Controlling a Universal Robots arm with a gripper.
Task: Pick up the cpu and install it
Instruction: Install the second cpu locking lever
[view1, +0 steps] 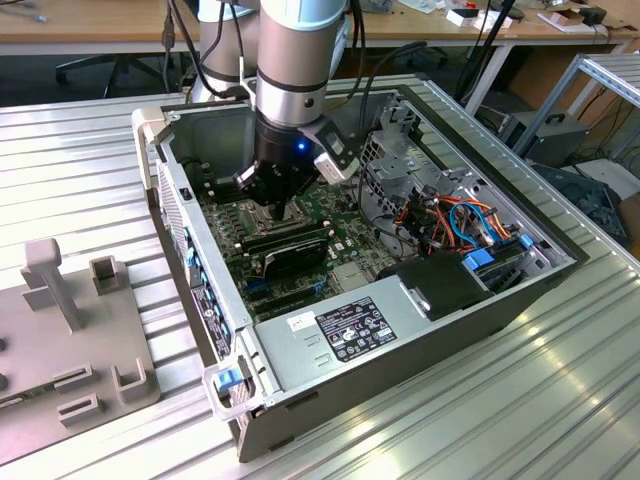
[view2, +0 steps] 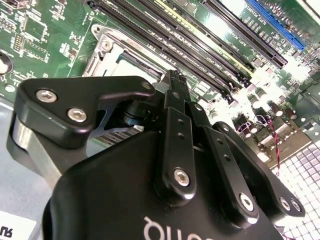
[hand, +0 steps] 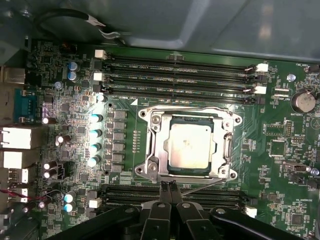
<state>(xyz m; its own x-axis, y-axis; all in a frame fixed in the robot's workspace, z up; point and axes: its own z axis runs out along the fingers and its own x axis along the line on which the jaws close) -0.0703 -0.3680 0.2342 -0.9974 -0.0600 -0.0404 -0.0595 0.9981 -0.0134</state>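
Looking down in the first wrist view, I see the cpu (hand: 188, 148) seated in its socket (hand: 150, 165) at frame centre. My gripper (hand: 167, 186), fingers pressed together and empty, hovers beside it. Light, stiff, fragile: I'd grip its edges only.

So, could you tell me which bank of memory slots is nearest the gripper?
The bank beside the gripper, whose tips reach its edge; the other bank lies beyond the CPU socket.
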